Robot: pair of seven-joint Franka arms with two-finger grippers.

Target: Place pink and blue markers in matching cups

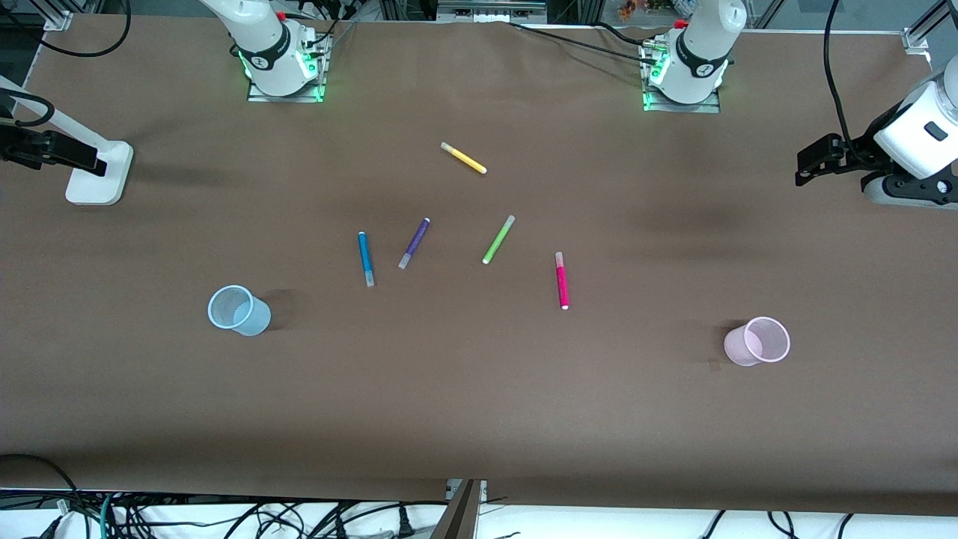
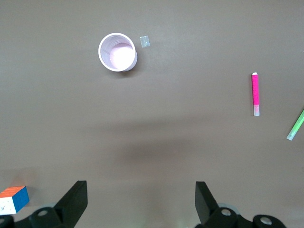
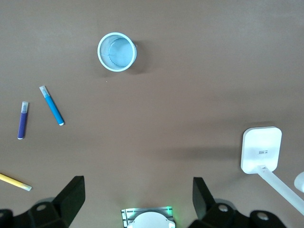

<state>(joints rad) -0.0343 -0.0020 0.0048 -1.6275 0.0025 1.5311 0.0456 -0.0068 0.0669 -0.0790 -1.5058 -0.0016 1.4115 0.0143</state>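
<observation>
The blue marker (image 1: 366, 259) lies flat mid-table; it also shows in the right wrist view (image 3: 52, 105). The pink marker (image 1: 562, 280) lies flat more toward the left arm's end and shows in the left wrist view (image 2: 255, 94). The pale blue cup (image 1: 238, 310) stands upright and empty toward the right arm's end (image 3: 117, 52). The pale pink cup (image 1: 757, 341) stands upright and empty toward the left arm's end (image 2: 117, 52). My left gripper (image 2: 141, 202) is open and empty, high over bare table. My right gripper (image 3: 137, 199) is open and empty, high over bare table. Both grippers show in the front view.
A purple marker (image 1: 414, 243), a lime-green marker (image 1: 498, 239) and a yellow marker (image 1: 464, 158) lie between the two task markers and the bases. A white stand (image 1: 97, 172) is at the right arm's end. A coloured cube (image 2: 13, 198) lies by the left gripper.
</observation>
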